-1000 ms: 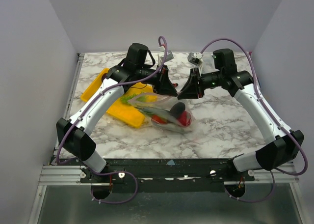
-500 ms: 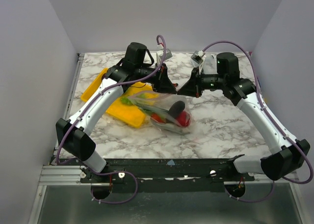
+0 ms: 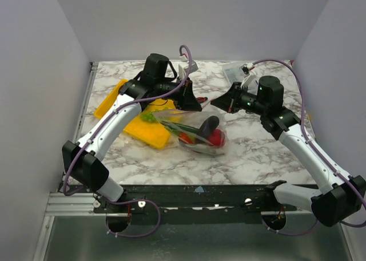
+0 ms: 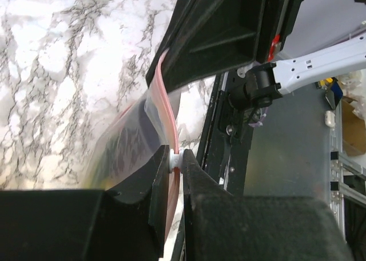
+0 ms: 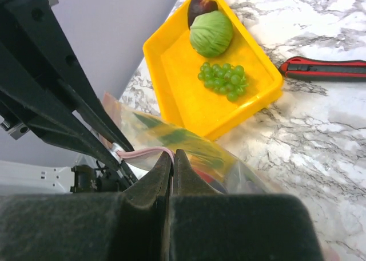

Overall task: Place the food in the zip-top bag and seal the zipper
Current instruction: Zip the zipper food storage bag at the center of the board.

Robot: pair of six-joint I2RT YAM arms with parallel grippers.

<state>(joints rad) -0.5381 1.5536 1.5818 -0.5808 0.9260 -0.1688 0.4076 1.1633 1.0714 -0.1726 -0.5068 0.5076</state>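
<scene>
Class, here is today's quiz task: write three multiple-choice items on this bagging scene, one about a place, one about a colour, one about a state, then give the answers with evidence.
1. Where are the green grapes?
A. in the yellow tray
B. in the clear bag
C. on bare marble

2. What colour is the zipper strip?
A. blue
B. pinkish-red
C. black

3. What is the right hand doing?
A. hanging open above the tray
B. gripping the red-handled tool
C. pinched shut on the zipper

Answers:
1 A, the right wrist view shows them beside the cabbage in the tray.
2 B, the left wrist view shows a pink edge.
3 C, its fingers meet on the strip.
</scene>
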